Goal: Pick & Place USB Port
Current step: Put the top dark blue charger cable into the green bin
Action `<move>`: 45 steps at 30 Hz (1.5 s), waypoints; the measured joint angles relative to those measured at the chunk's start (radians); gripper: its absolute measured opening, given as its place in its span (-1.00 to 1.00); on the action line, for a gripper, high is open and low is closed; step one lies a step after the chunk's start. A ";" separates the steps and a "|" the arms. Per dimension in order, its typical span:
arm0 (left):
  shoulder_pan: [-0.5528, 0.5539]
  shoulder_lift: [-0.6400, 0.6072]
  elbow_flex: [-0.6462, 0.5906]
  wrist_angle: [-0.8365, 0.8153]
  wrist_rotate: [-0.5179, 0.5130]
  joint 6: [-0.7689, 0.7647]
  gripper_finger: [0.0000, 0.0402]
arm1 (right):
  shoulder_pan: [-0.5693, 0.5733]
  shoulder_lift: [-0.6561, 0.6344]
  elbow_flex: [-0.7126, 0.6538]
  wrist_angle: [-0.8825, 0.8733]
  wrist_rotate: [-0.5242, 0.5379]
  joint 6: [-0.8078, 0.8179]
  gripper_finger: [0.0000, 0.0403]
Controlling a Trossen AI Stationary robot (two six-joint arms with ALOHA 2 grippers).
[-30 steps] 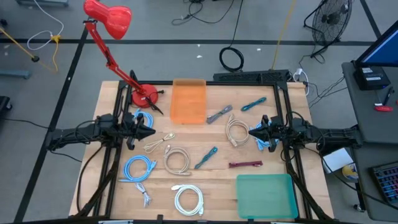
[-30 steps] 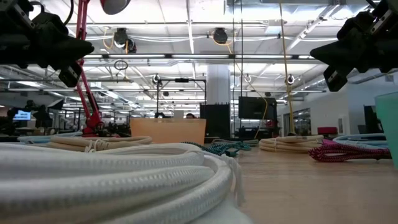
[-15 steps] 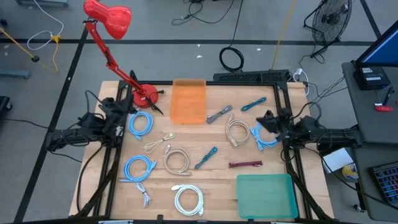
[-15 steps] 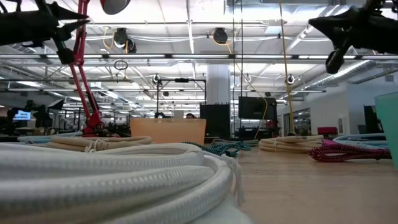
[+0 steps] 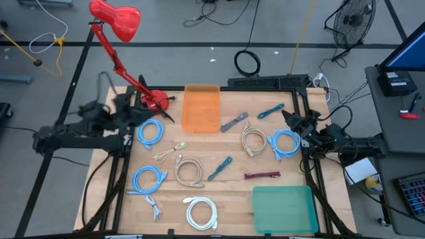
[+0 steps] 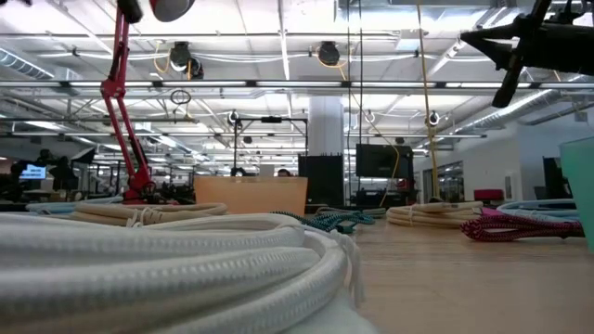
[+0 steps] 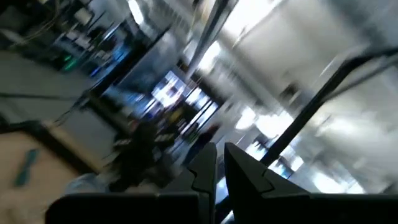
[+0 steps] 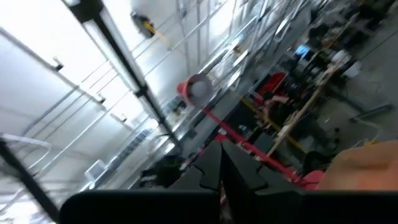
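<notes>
On the bench point(image 5: 232, 199), 2 arms flank the orange tray point(image 5: 201, 107). The left gripper point(image 5: 125, 101), jaws nearly closed and empty, sits left of it by the red lamp point(image 5: 114, 18). The right gripper point(image 5: 290, 118), jaws closed and empty, sits right of it above a blue cable coil point(image 5: 285, 143). USB cables lie scattered below the tray.
</notes>
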State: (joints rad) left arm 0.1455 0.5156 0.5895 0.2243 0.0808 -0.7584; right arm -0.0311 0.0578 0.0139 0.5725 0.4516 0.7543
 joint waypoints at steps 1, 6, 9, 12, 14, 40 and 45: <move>0.000 0.054 0.056 -0.058 0.005 0.036 -0.84 | 0.000 0.000 0.000 0.004 0.021 -0.007 -1.00; 0.004 0.264 0.272 -0.287 0.050 0.150 -0.84 | 0.000 0.000 0.000 0.034 0.075 -0.014 -1.00; 0.018 0.332 0.359 -0.358 0.069 0.193 -0.84 | 0.000 0.000 0.000 0.038 0.071 0.006 -1.00; 0.037 0.352 0.402 -0.387 0.069 0.216 -0.84 | 0.000 0.000 0.000 0.038 0.043 0.091 -1.00; 0.051 0.349 0.409 -0.390 0.073 0.224 -0.84 | 0.000 0.000 0.000 0.055 -0.021 0.122 -1.00; 0.032 0.322 0.409 -0.484 0.077 0.196 -0.84 | -0.017 0.869 0.948 -1.610 -0.007 -0.490 -0.21; 0.006 0.322 0.409 -0.484 0.074 0.197 -0.84 | -0.056 1.034 0.927 -1.653 -0.008 -0.505 -0.19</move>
State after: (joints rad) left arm 0.1511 0.8372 0.9989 -0.2592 0.1548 -0.5617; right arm -0.0868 1.0919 0.9413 -1.0801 0.4436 0.2495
